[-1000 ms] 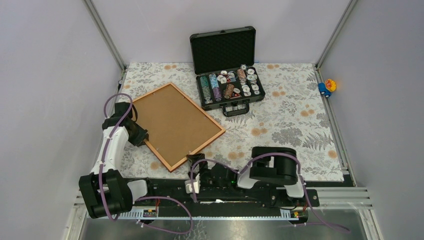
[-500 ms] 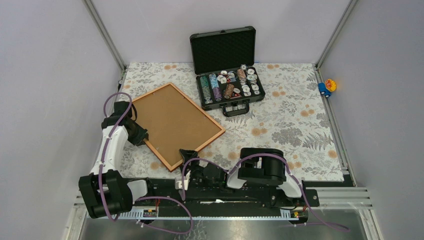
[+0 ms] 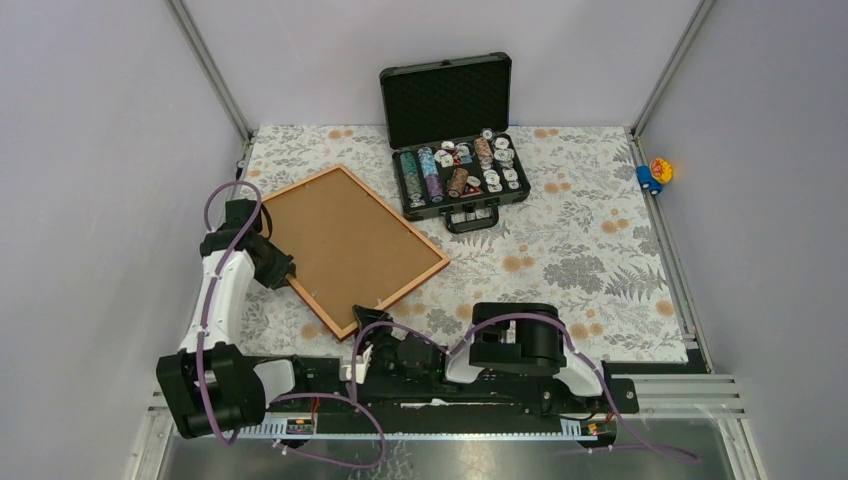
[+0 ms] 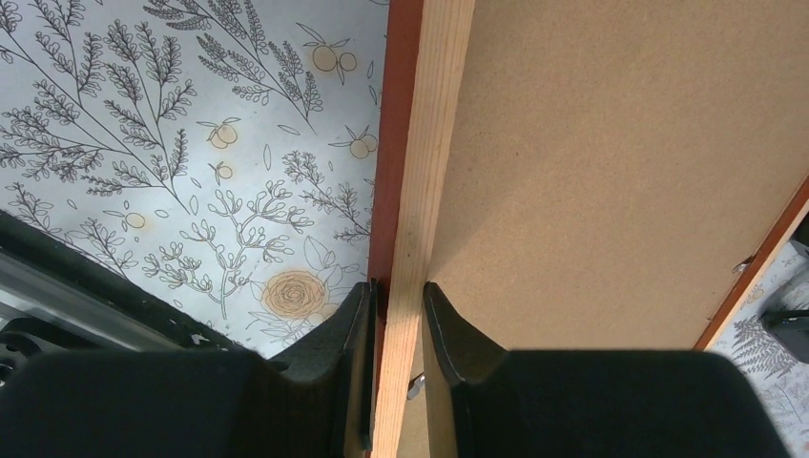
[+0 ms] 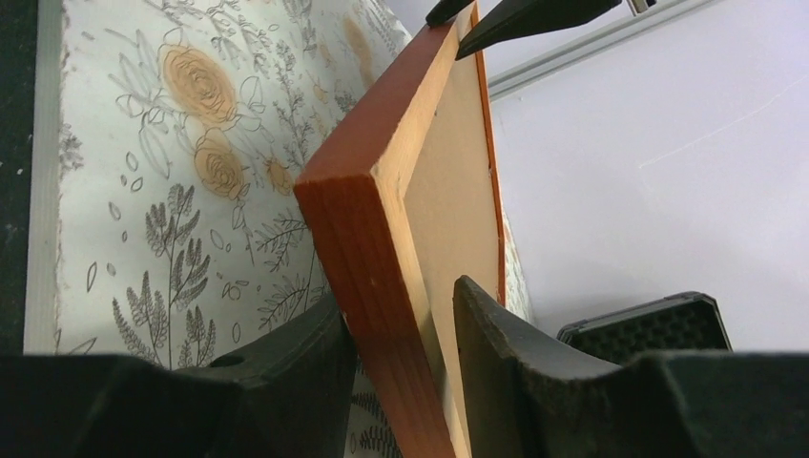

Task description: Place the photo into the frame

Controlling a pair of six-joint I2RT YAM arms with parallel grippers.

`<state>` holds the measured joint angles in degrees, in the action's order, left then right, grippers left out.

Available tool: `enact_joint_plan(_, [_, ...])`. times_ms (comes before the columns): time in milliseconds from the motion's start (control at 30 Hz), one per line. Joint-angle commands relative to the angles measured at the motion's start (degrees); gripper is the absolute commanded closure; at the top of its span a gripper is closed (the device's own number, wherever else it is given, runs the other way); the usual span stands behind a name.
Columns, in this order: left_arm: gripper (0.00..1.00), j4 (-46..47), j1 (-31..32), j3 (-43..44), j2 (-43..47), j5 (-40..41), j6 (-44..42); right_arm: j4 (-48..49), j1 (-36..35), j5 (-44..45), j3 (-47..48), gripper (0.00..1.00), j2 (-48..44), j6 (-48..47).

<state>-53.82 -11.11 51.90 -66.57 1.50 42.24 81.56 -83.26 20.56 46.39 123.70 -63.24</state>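
The frame (image 3: pixel 400 295) is held back up over the floral cloth at the left, with a brown backing board (image 3: pixel 345 240) filling it. The photo is hidden. My left gripper (image 3: pixel 292 280) is shut on the frame's left rail; in the left wrist view its jaws (image 4: pixel 396 286) pinch the pale wood (image 4: pixel 429 143). My right gripper (image 3: pixel 368 322) is at the frame's near corner. In the right wrist view its jaws (image 5: pixel 396 291) straddle the orange-brown rail (image 5: pixel 382 219): one finger touches the wood and a thin gap remains at the other.
An open black case of chips (image 3: pixel 460 180) stands behind the frame, lid up. A small blue and yellow toy (image 3: pixel 655 172) sits beyond the right rail. Grey walls close in the left, back and right sides.
My right arm has swung left along the near edge to the frame's near corner, and its jaws have narrowed around the rail. The left gripper has kept its hold.
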Motion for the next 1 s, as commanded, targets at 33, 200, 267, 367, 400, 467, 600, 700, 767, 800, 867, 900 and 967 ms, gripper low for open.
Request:
enact_joint_plan(33, [1.0,1.8,-0.2,4.3,3.0,-1.0,1.4,5.2,-1.7,5.2,4.5,0.53,1.2,0.1])
enact_joint_plan(200, [1.0,1.1,-0.3,4.6,3.4,-0.9,1.0,6.0,-2.0,6.6,6.4,0.48,2.7,-0.8])
enact_joint_plan(267, [1.0,0.9,-0.3,5.0,3.7,-1.0,0.8,5.8,-2.0,7.3,6.5,0.53,2.4,-0.4])
enact_joint_plan(367, [1.0,0.7,-0.2,5.6,4.4,-0.4,0.7,4.3,-2.0,7.3,6.2,0.58,1.1,1.8])
enact_joint_plan(400, [1.0,0.6,-0.2,5.7,4.6,-0.3,0.6,3.6,-2.0,7.0,6.1,0.62,0.7,3.1])
enact_joint_plan(467, [1.0,0.3,-0.3,6.2,5.0,-0.4,0.6,1.3,-2.1,6.7,6.2,0.69,-0.6,5.0])
enact_joint_plan(600, [0.96,-0.3,-0.2,7.4,5.9,-0.6,0.4,-1.1,-2.1,6.1,6.5,0.79,-2.4,7.1])
enact_joint_plan(700, [0.81,-0.5,-0.2,9.2,7.0,-0.4,-0.2,-1.7,-2.2,6.0,6.7,0.88,-3.3,7.3])
enact_joint_plan(767, [0.69,-0.5,-0.2,10.7,7.5,-0.4,-1.3,-1.6,-2.2,6.1,6.4,0.92,-4.0,8.1])
enact_joint_plan(800, [0.63,-0.6,-0.2,11.6,7.7,-0.4,-1.7,-1.6,-2.2,6.2,6.3,0.93,-4.4,8.7])
enact_joint_plan(867, [0.5,-0.6,-0.2,13.3,8.4,-0.8,-2.3,-1.6,-2.3,6.4,6.2,0.98,-5.0,9.9])
enact_joint_plan(900, [0.44,-0.5,-0.2,14.2,8.7,-0.9,-2.4,-1.6,-2.3,6.5,6.2,1.0,-5.2,10.6])
enact_joint_plan(967, [0.35,-0.5,-0.2,16.2,9.0,-1.2,-3.1,-1.7,-2.3,6.8,6.1,1.0,-5.8,12.3])
